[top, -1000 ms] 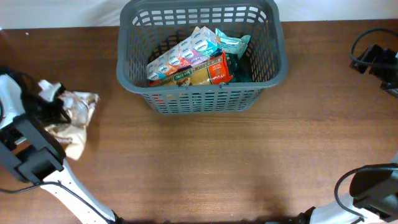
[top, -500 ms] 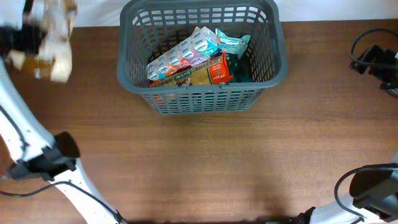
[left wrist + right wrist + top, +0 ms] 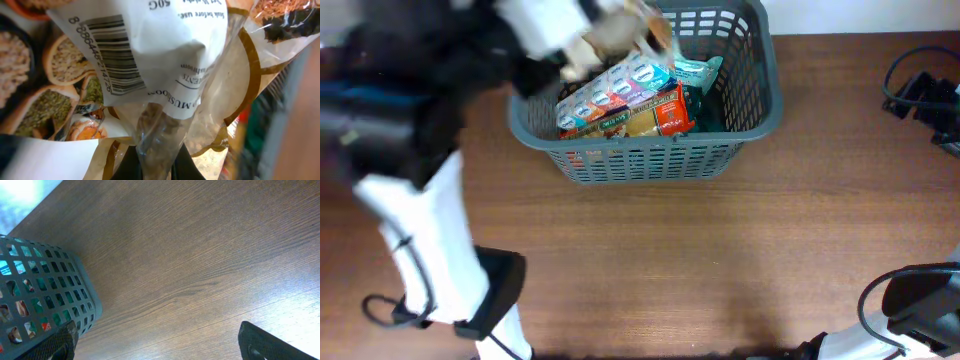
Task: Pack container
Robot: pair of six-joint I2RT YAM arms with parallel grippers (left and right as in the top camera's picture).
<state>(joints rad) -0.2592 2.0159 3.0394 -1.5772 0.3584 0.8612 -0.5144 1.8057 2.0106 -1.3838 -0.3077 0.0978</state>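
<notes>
The container, a dark-grey lattice basket (image 3: pixel 745 120), stands at the back middle of the table and holds several grocery packets (image 3: pixel 630 100). My left gripper (image 3: pixel 582 40), blurred, is above the basket's left rear part, shut on a clear-and-brown food packet (image 3: pixel 625 30). In the left wrist view the packet (image 3: pixel 165 75) fills the frame, its crinkled edge pinched between the dark fingers (image 3: pixel 157 162). My right gripper (image 3: pixel 157 342) is open and empty, well above bare table right of the basket (image 3: pixel 45 295).
My right gripper and its arm's black cables hang over the table's right edge. The right arm's base (image 3: pixel 915 300) sits at the front right, the left arm's base (image 3: pixel 485 300) at the front left. Wooden tabletop (image 3: pixel 720 250) spreads in front of the basket.
My left arm swung the packet from the table's left side up and rightward, now over the basket. The right arm has not moved.
</notes>
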